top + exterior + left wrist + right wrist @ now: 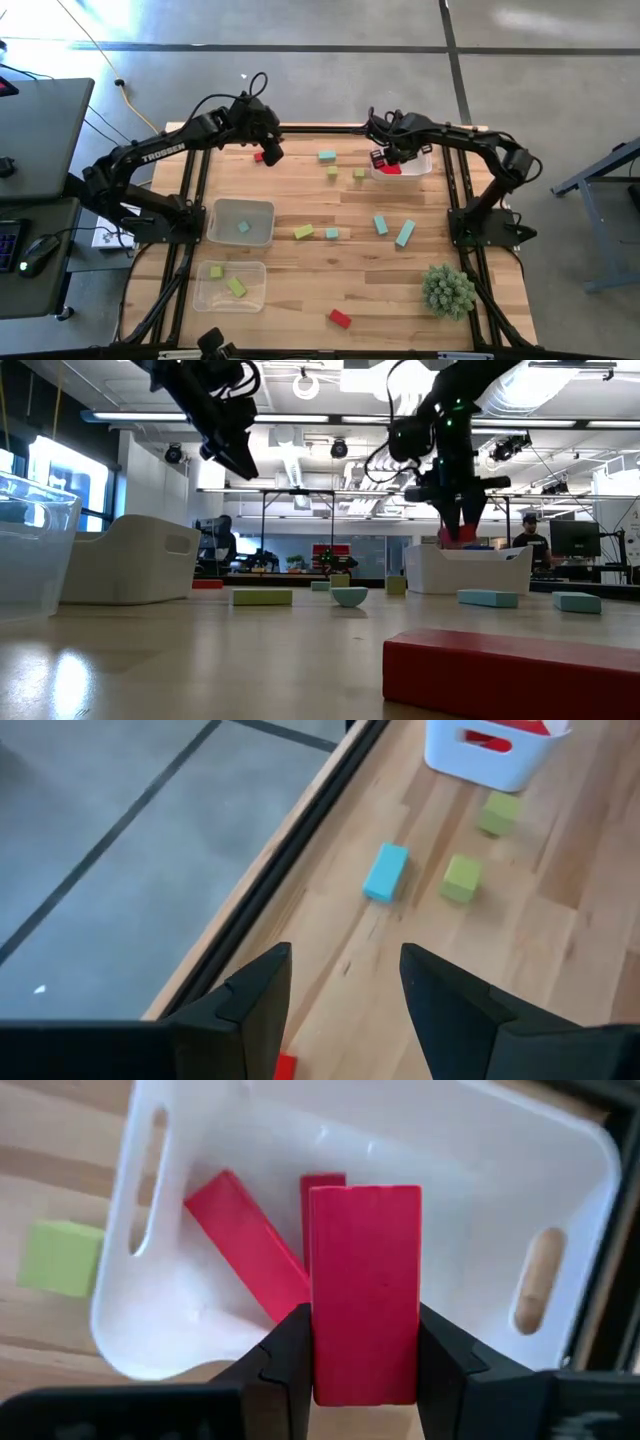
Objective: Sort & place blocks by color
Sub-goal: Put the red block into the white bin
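Surface (pixel 350 290) had open room mid-board; scattered blocks lay well apart. White tray (pixel 560 1170) sat near the far edge, two red blocks inside. Right fingers (pixel 365 1370) clenched a red bar (pixel 365 1280) over it. Risk: a tilted release clips the rim. Left fingers (pixel 345 990) were released, above a red block (pixel 259 157) by the rail.

Matt red block (pixel 365 1280), glossy plastic tray (pixel 200 1350), wooden table (pixel 400 290)
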Controlling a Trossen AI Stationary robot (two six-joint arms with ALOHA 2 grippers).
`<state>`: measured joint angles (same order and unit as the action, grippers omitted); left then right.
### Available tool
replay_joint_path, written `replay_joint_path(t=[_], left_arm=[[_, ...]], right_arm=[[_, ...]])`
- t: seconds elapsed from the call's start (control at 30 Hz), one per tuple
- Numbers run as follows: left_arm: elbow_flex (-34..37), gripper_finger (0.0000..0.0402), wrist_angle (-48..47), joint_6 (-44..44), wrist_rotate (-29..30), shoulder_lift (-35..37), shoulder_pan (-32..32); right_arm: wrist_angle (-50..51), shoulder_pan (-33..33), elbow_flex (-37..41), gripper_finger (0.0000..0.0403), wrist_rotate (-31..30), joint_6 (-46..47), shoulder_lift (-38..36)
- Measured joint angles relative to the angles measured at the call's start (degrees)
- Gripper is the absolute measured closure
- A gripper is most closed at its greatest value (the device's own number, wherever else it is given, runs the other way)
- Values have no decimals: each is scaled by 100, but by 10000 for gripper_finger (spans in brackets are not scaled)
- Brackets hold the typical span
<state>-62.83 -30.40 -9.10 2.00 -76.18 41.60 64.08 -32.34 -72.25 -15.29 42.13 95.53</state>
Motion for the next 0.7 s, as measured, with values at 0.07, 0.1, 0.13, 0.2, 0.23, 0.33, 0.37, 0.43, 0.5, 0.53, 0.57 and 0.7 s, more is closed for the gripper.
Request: replay_joint_path(t=[0.07,0.1,0.13,0.2,0.23,0.33,0.37,0.43,0.5,0.53,0.57,0.7], left_arm=[[0,225,-20,7,-14,-9,-2],[0,225,-12,7,-16,-9,-4],[0,225,-9,11,-29,-9,-9],[0,225,-19,83,-37,-9,-39],[0,225,-14,122,-39,-9,-48],[0,225,-24,140,-85,-9,-123],[0,225,-25,140,-147,-8,-144],[0,225,-28,140,-294,-7,-205],[0,225,-27,139,-427,-7,-262],[0,225,-27,138,-471,-7,-291],[0,225,-27,139,-503,-7,-322],[0,225,-27,140,-520,-7,-436]], right_arm=[[18,-107,0,301,221,-15,111],[24,-149,0,301,306,-57,158],[21,-196,0,301,394,-96,203],[24,-279,0,301,522,-172,280],[25,-331,0,301,610,-210,319],[26,-482,0,301,789,-370,425],[22,-516,0,301,787,-406,453],[24,-582,0,301,790,-426,502],[19,-621,0,295,774,-466,527],[20,-632,0,284,722,-465,531],[20,-633,0,269,651,-466,533],[17,-610,0,215,420,-466,535]])
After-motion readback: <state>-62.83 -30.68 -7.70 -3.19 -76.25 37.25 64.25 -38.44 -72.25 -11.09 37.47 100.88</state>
